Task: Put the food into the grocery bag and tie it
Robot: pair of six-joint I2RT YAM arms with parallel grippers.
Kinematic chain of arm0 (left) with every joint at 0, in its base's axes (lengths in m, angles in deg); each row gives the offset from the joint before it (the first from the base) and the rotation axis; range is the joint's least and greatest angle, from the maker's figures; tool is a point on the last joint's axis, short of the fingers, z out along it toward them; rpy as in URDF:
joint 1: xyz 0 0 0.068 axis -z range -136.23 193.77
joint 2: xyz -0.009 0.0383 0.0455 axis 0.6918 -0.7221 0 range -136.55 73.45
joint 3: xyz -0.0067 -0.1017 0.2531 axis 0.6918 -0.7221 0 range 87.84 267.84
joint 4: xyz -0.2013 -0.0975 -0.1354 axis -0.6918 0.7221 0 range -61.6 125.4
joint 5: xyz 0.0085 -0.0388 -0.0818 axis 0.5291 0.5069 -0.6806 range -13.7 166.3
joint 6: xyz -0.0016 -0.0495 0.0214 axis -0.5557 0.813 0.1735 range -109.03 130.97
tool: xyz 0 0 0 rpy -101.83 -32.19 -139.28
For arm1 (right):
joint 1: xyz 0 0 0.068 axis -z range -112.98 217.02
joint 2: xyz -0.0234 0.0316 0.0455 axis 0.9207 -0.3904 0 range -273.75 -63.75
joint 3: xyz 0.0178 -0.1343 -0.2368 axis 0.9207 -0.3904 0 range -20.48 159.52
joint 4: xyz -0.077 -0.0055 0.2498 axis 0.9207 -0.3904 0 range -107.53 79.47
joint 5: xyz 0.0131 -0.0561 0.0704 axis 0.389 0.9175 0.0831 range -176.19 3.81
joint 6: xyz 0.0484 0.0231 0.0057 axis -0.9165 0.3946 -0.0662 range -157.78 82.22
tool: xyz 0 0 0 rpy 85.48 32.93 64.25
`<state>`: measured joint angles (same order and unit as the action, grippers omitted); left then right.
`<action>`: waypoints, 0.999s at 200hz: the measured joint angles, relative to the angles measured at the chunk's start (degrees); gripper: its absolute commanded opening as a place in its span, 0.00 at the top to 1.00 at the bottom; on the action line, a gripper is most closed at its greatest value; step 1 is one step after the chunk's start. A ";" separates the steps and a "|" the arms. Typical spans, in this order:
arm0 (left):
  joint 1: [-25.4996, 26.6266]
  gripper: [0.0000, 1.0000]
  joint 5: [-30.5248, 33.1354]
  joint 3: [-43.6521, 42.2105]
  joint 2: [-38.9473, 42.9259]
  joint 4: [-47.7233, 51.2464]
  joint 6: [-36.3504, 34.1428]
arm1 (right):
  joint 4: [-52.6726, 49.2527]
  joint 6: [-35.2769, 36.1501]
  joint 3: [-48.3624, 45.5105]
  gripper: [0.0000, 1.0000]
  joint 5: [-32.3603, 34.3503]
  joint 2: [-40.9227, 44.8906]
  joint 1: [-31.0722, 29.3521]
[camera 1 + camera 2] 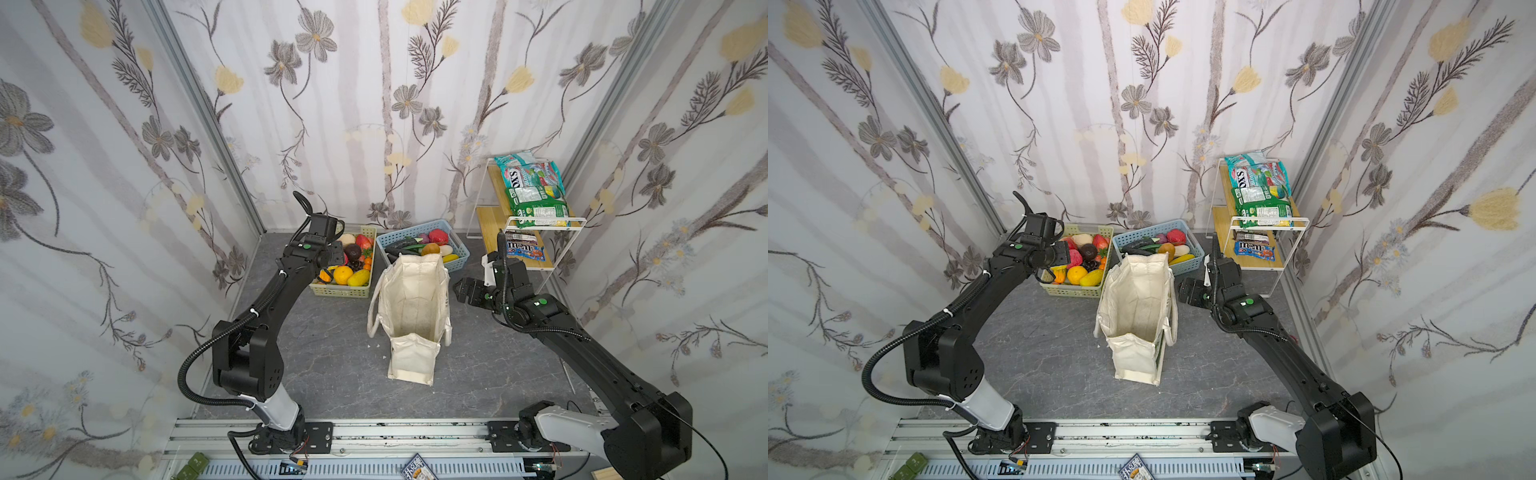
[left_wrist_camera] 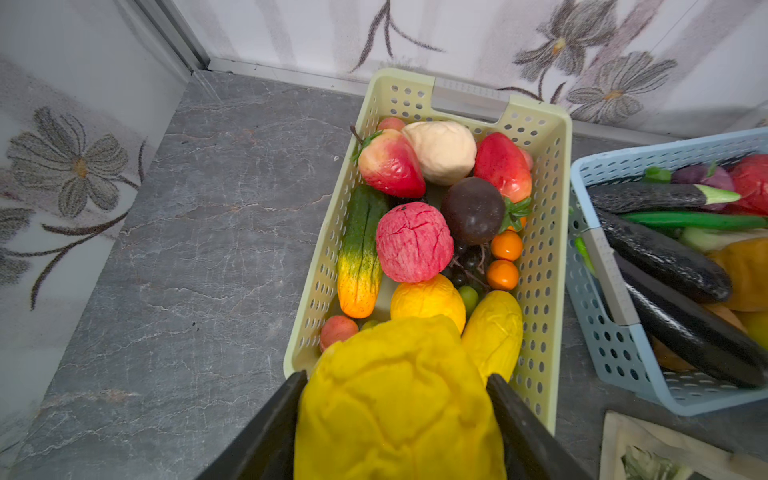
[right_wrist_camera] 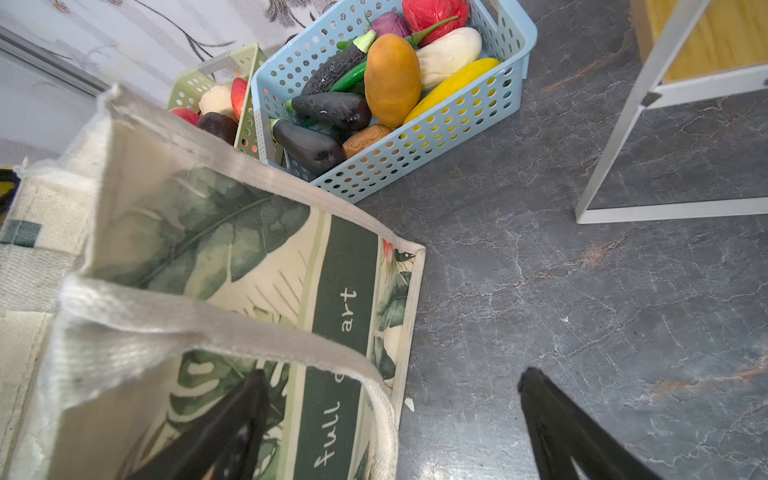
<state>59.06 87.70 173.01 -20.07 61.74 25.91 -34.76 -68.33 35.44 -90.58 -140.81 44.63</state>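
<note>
Food [image 2: 413, 243] heaps the pale green basket [image 1: 338, 291] on the far left, and one piece is already in hand. The left gripper [image 2: 397, 376] has its jaws parted to the width of a wrinkled yellow fruit [image 2: 395, 415] and pressed against both its sides at the near end of that basket. Whether it hangs clear of the pile I cannot tell. So that's one pick made, not yet delivered. Moving to the middle, the grocery bag [image 1: 415, 291] stands upright on the grey table [image 1: 332, 365] with its mouth gaping. What shows of its inside in both top views is bare cloth, so nothing is packed so far. Its strap handles [image 3: 208, 316] hang loose and untied. Just behind it the blue basket [image 1: 459, 257] is full of vegetables [image 3: 390, 79], none taken out that I can see. Right of the bag, the right gripper [image 3: 390, 399] has its jaws spread wide and grips nothing. One finger is by the bag's printed side near a strap and the other is over bare table, well placed, I'd say, to steady the bag. At the far right the snack packets [image 1: 536, 195] sit on the rack [image 1: 488, 220], untouched. By my reckoning the job is barely begun: all the loading and the tying are left.
</note>
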 measured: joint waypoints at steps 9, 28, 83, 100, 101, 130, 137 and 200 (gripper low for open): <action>0.55 0.34 -0.17 0.00 0.92 0.09 0.26 | 0.00 0.00 -0.09 0.06 0.00 0.09 0.02; 1.75 0.34 -0.72 0.00 2.69 0.35 0.92 | 0.07 0.00 -0.26 0.06 0.02 0.17 0.04; 4.83 0.34 -2.34 0.94 5.92 1.97 2.23 | 0.11 0.00 -1.66 0.06 0.02 0.50 0.37; 5.70 0.34 -2.71 1.42 6.93 2.23 2.86 | 0.07 0.00 -2.16 0.06 0.02 1.25 0.81; 5.77 0.34 -2.75 1.44 6.99 2.23 2.91 | 0.09 0.00 -2.16 0.06 0.02 1.27 0.83; 7.21 0.34 -4.00 1.99 8.70 3.21 3.85 | 0.39 0.00 -3.28 0.06 0.04 2.05 1.86; 7.54 0.34 -4.13 2.27 9.03 3.56 4.00 | 0.39 0.00 -3.54 0.06 0.04 2.19 2.12; 10.69 0.34 -6.88 3.58 10.75 5.27 5.97 | 0.55 0.63 -5.05 0.06 0.00 2.84 4.81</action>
<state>69.75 80.82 176.59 -9.32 67.01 31.88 -34.21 -67.69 30.39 -90.58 -137.97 49.44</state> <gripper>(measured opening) 0.665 0.939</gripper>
